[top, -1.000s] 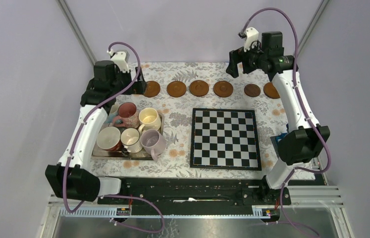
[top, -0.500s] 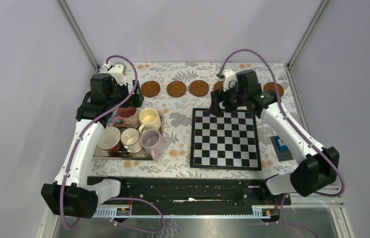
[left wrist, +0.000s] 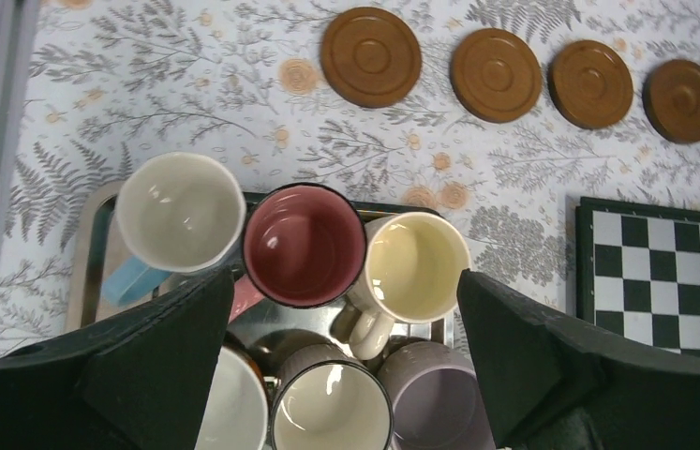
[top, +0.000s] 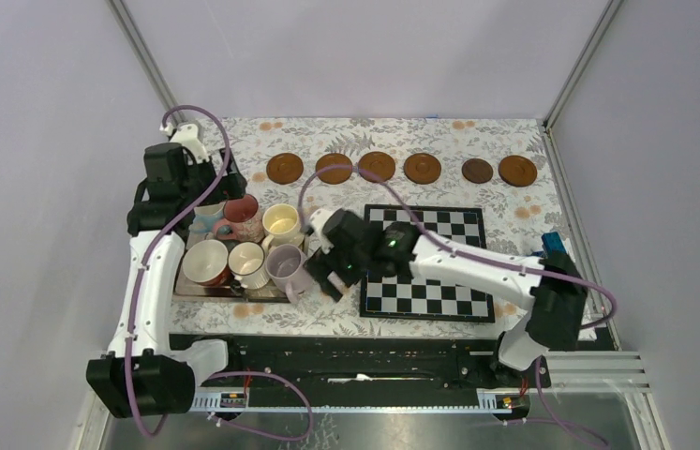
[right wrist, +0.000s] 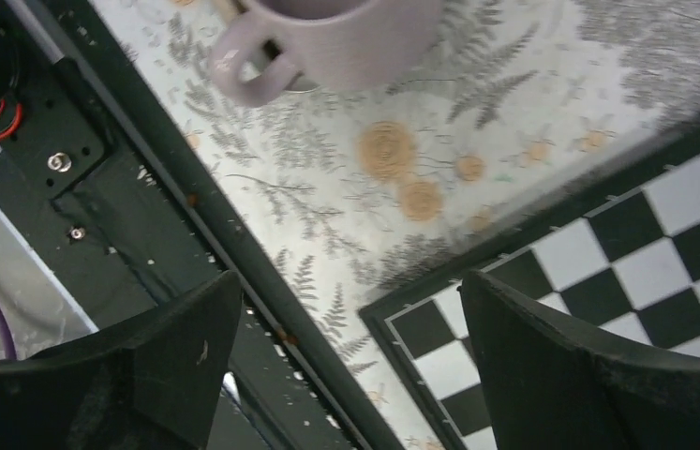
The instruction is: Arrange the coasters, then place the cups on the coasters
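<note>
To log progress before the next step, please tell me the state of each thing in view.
coasters: six in one row, all bare.
cups: six upright on the tray, none on a coaster.
left gripper: open, empty, above the cups.
right gripper: open, empty, near the lilac cup.
chessboard: lying flat.

6 coasters (top: 376, 166) brown. lilac cup (top: 287, 265), cream-yellow cup (top: 282, 221), pink cup (left wrist: 304, 246) dark-pink inside. chessboard (top: 458, 225) black/white checks. worktop (top: 514, 216) white, grey fern print, orange flowers.

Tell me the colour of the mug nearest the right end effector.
Lilac. The mug shows best in the right wrist view.
</note>
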`<move>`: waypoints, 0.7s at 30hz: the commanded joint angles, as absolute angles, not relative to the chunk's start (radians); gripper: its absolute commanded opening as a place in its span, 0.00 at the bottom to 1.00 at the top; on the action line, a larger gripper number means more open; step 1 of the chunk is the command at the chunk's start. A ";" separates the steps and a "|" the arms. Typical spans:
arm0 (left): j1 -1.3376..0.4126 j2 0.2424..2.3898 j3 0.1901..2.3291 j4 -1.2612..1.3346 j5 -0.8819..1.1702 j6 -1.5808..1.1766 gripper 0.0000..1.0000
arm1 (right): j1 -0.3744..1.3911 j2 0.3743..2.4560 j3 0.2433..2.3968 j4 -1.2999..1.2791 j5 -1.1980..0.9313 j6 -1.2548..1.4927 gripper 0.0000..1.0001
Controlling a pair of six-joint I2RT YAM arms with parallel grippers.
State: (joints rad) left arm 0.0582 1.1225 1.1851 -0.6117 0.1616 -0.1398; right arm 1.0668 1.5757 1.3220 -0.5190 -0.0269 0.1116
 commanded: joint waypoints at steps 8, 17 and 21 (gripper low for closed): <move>0.146 1.034 1.141 -0.552 0.214 -0.194 0.99 | 1.290 1.836 1.647 -0.623 0.257 0.322 0.96; 0.159 1.012 1.137 -0.546 0.242 -0.209 0.99 | 1.322 2.022 1.795 -0.696 0.345 0.400 0.95; 0.159 0.992 1.134 -0.545 0.244 -0.209 0.99 | 1.321 2.069 1.833 -0.712 0.343 0.422 0.92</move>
State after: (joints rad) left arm 0.1516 1.0351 1.1343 -0.5991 0.2188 -0.1928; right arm 1.3125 2.0464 1.7576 -0.6731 0.2863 0.3691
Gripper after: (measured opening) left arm 0.989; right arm 0.939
